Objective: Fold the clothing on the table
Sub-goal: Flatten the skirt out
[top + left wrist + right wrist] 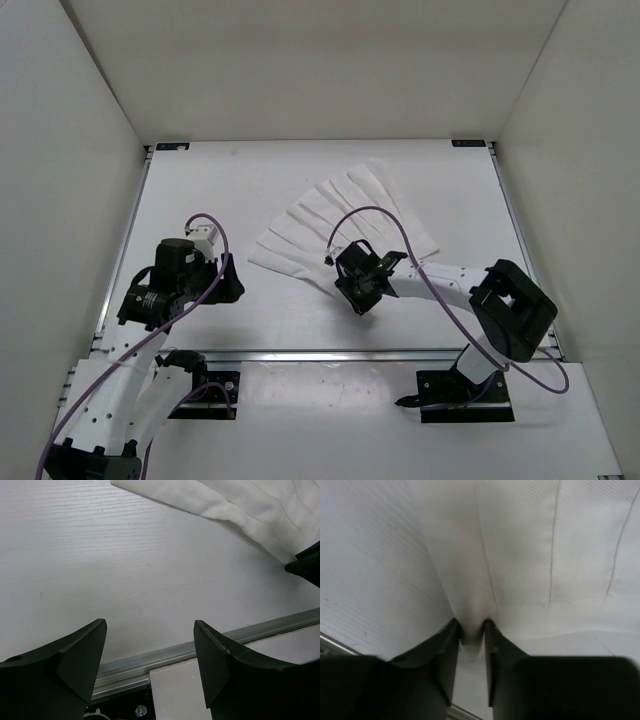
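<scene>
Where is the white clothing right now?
In the top view the clothing lies fanned out on the table, right of centre, its near edge pinched in the right tool.

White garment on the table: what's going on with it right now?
The right gripper pinches a ridge of the white pleated garment at its near edge, with fabric bunched between the nearly closed jaws. The left gripper is open over bare table to the garment's left, touching nothing. The garment lies fanned out flat, with no fold made yet.
</scene>
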